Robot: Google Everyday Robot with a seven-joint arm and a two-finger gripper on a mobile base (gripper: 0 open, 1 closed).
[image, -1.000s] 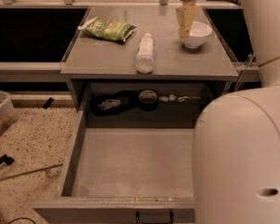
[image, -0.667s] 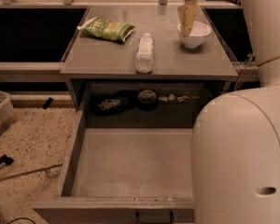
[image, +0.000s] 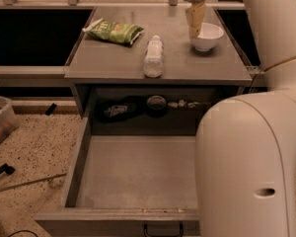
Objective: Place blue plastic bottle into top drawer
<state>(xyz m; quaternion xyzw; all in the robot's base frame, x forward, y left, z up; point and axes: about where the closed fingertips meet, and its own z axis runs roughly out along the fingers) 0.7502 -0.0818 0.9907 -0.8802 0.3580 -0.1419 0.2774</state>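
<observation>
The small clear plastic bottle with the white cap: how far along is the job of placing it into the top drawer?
Done: the wide grey top drawer stands pulled open. In hand: the tool hangs at the white bowl, apart from the small clear plastic bottle, which is not held. Left: grasp the bottle, lying on the grey tabletop, and put it into the drawer.

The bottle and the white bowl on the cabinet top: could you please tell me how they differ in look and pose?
The bottle lies on its side; the bowl stands upright. The bottle is long and clear; the bowl is round and white. The bottle sits near the front edge; the bowl is farther back, with the gripper just above it. Both rest on the cabinet top, outside the open drawer.
</observation>
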